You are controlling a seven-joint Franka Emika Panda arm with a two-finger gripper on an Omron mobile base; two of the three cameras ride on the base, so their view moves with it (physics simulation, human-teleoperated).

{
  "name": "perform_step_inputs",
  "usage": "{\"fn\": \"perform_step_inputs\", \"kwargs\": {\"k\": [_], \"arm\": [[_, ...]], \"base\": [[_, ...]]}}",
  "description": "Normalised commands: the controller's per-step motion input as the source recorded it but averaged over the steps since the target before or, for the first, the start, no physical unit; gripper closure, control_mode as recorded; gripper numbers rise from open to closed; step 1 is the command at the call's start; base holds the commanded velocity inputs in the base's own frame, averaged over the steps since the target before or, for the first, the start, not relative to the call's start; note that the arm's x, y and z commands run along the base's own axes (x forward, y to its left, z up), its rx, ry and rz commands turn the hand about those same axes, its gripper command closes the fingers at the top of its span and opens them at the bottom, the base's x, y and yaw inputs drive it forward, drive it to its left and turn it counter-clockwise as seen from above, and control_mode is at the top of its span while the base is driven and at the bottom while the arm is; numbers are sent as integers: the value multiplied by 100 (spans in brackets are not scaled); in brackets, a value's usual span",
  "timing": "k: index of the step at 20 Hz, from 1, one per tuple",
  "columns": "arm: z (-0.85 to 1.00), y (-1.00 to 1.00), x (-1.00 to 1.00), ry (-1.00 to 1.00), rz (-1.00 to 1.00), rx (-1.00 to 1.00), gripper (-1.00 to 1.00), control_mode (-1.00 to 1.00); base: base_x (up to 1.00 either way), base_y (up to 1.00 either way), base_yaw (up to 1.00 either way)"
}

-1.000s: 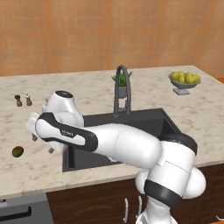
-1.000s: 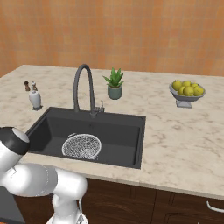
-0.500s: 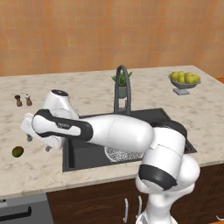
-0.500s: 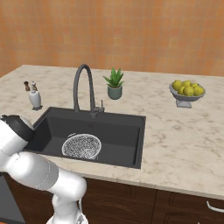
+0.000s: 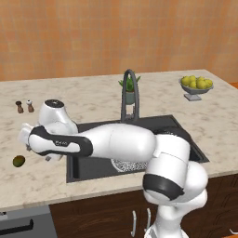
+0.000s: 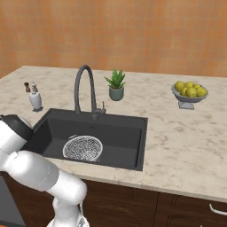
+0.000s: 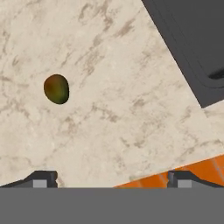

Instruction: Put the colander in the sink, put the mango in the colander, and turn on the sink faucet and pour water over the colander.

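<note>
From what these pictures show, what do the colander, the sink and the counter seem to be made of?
The colander looks like fine silver-white wire mesh, probably metal: an open weave with a thin bright rim. The sink seems a matte charcoal composite or coated material, since it shows no shine. The counter looks like polished beige stone, perhaps marble or granite, with brown veins and speckles. All is rendered, so these are only impressions.

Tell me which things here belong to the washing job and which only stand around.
For the job:
- colander, already in the sink
- mango, on the counter left of the sink
- sink faucet
- pincer, open above the counter near the mango

Just standing around:
- fruit bowl
- potted plant
- soap dispenser
- two small shakers
</note>
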Motion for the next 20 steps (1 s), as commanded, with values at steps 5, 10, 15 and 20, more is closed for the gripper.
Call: {"fn": "perform_step_inputs", "kwargs": {"k": [5, 10, 15, 20], "arm": [[-14, 0, 30, 2, -1, 3, -100, -100], [-17, 11, 26, 0, 0, 3, -100, -100], [-12, 26, 20, 0, 0, 1, -100, -100], [-4, 29, 22, 0, 0, 0, -100, -100]], "base": [[0, 0, 0], [0, 0, 0], [0, 0, 0], [0, 0, 0]]}}
